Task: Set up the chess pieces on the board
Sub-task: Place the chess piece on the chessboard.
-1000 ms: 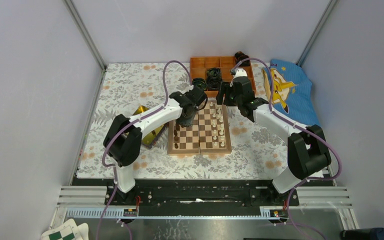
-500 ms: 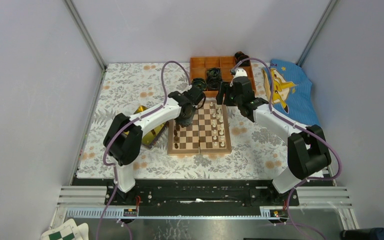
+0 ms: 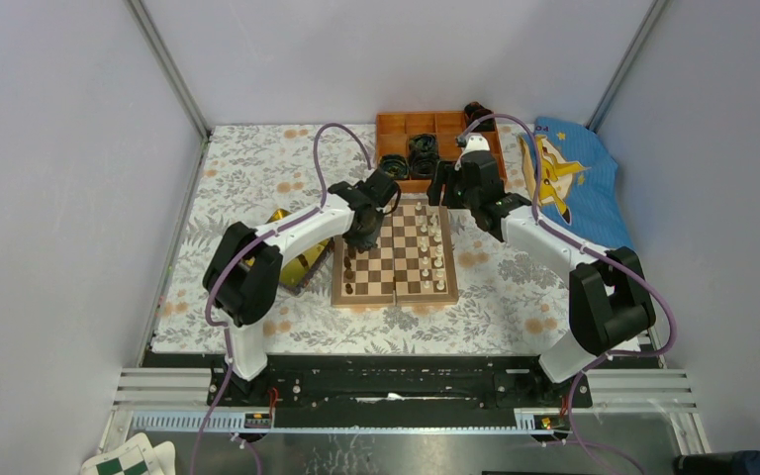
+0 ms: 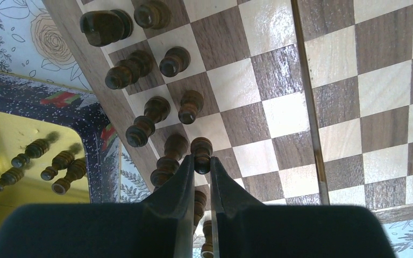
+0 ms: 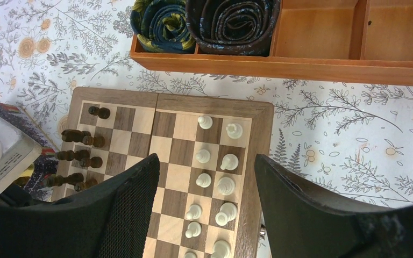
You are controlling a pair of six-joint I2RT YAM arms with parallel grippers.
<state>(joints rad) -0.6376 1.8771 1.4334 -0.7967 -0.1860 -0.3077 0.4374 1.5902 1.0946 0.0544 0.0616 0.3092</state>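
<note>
At the table's (image 3: 257,168) middle lies the board (image 3: 396,259), dark chess pieces (image 4: 173,61) ranked along its left edge and cream chess pieces (image 5: 223,185) along its right, as play requires. Just beside that left edge, the gold tray (image 4: 11,129) holds a few unplaced dark men (image 4: 67,174). The right gripper (image 5: 205,160) hangs over the board's far edge, jaws spread, empty. The left gripper (image 4: 201,162) pinches a dark pawn (image 4: 201,146), seemingly seating it; its base is hidden.

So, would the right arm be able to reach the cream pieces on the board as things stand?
Probably yes: the right gripper hangs open right above the cream pieces with nothing between, and the left gripper, shut on a dark piece, is at the other side of the board.
</note>
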